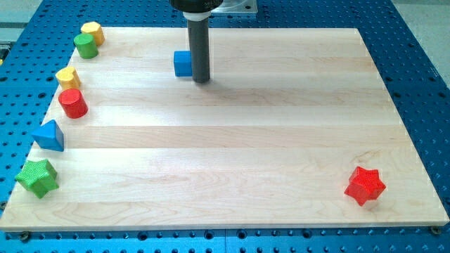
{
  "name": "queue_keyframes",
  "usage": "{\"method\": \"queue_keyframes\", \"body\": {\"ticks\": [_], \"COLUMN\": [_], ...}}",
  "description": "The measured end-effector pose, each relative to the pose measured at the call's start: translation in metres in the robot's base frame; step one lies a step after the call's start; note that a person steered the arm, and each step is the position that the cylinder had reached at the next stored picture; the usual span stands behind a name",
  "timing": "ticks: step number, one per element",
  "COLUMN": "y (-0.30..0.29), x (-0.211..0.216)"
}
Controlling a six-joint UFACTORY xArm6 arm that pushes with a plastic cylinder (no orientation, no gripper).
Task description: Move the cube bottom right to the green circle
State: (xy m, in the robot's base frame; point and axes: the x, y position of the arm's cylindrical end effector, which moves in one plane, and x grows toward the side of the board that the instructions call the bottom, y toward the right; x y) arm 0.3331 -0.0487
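1. Along the view's left edge of the wooden board (232, 176), six blocks lie in a loose column: a green star (36, 177) lowest, then a blue triangular block (50, 135) above it, a red cylinder (72, 103), a yellow block (68, 76) of unclear shape touching the red one's upper side, a green cylinder (86, 46), and a yellow block (93, 32) at the view's top, just beside the green cylinder.
2. Further toward the view's right, near the top edge of the board, sits the blue cube (183, 63), well apart from the green cylinder.
3. Directly on the cube's right side stands the dark rod; the tip (201, 79) rests on the board, touching or nearly touching the cube's right face.
4. The arm carries no claw, only this rod, so nothing is open, closed or clamped.
5. Near the view's bottom right corner lies a red star (365, 185), alone and far from every other block.
6. Around the board runs a blue perforated table (422, 84).
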Motion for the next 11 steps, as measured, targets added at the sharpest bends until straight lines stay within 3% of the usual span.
{"method": "queue_keyframes", "body": {"ticks": [1,2,3,5,6,9,11], "y": [-0.024,0.016,-0.006,-0.106,-0.089,-0.143,-0.103], "x": [-0.016,-0.024,-0.038,-0.041,-0.055,-0.072,-0.052]}}
